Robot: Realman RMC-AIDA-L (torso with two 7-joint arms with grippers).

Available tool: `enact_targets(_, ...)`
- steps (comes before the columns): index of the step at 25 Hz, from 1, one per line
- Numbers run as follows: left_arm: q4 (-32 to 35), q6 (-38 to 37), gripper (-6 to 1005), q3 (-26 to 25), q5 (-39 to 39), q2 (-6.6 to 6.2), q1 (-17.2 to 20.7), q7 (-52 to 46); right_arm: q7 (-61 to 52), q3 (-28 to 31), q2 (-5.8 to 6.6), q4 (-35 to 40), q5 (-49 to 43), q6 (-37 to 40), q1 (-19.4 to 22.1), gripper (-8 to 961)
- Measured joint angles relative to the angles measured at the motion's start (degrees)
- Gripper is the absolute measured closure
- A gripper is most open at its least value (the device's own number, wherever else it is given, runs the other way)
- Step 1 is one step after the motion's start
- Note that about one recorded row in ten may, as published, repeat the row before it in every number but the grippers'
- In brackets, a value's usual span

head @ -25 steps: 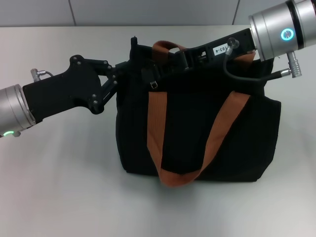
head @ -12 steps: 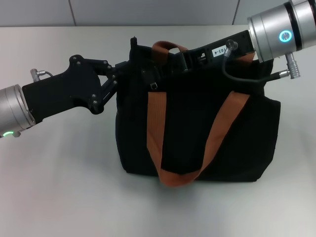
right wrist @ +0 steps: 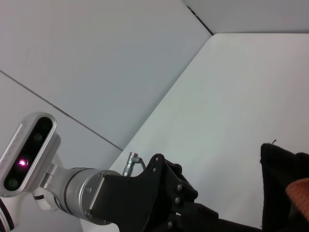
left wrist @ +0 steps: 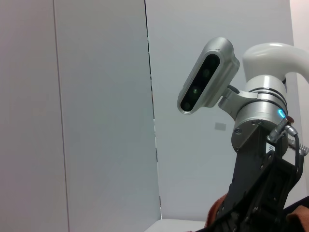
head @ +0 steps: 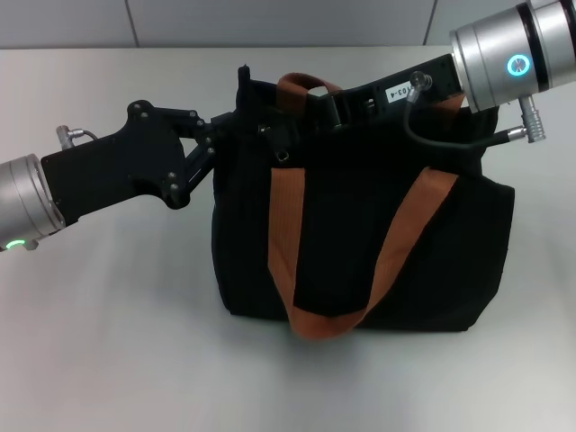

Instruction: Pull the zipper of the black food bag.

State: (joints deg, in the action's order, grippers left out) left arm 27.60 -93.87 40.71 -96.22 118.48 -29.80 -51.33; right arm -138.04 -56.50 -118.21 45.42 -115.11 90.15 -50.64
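The black food bag stands upright mid-table, with orange-brown handle straps down its front. My left gripper reaches in from the left and its fingers close on the bag's top left corner. My right gripper lies along the bag's top edge, coming from the upper right. The zipper shows as a small silver tab hanging just below the right gripper's tip, near the left strap. The right wrist view shows the left gripper and the bag's corner. The zip track is hidden by the right arm.
The bag stands on a pale grey table, with a grey wall behind. The right arm's cable loops over the bag's top right. The left wrist view shows the right arm with its wrist camera, the wall and a bit of the bag.
The right arm has edged slightly left along the bag's top, and the silver tab has shifted a little with it. The left arm has not moved.
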Motion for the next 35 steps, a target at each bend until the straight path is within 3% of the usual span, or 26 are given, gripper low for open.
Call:
enact_targets(11, 0.00, 0.00, 975, 0.27, 0.00, 0.08, -0.12, -0.35, -0.09, -0.70, -0.24, -0.04, -0.09, -0.12, -0.33, 911)
enact_targets(14, 0.00, 0.00, 975, 0.23, -0.01, 0.08, -0.15, -0.41, -0.17, -0.90, -0.47, 0.23, -0.11, -0.15, -0.35, 838)
enact_targets(20, 0.00, 0.01, 975, 0.13, -0.02, 0.09, -0.17, -0.49, 0.04, -1.31, -0.79, 1.18, -0.21, -0.42, 0.08, 805)
enact_targets(25, 0.00, -0.11, 975, -0.01, -0.02, 0.09, -0.07, -0.55, -0.13, -1.58, -0.80, 2.68, -0.21, -0.82, 0.99, 955)
enact_targets(35, -0.01, -0.27, 975, -0.19, 0.12, 0.05, 0.23, -0.61, -2.53, -1.55, -0.74, 7.29, -1.60, -0.32, 2.84, 955)
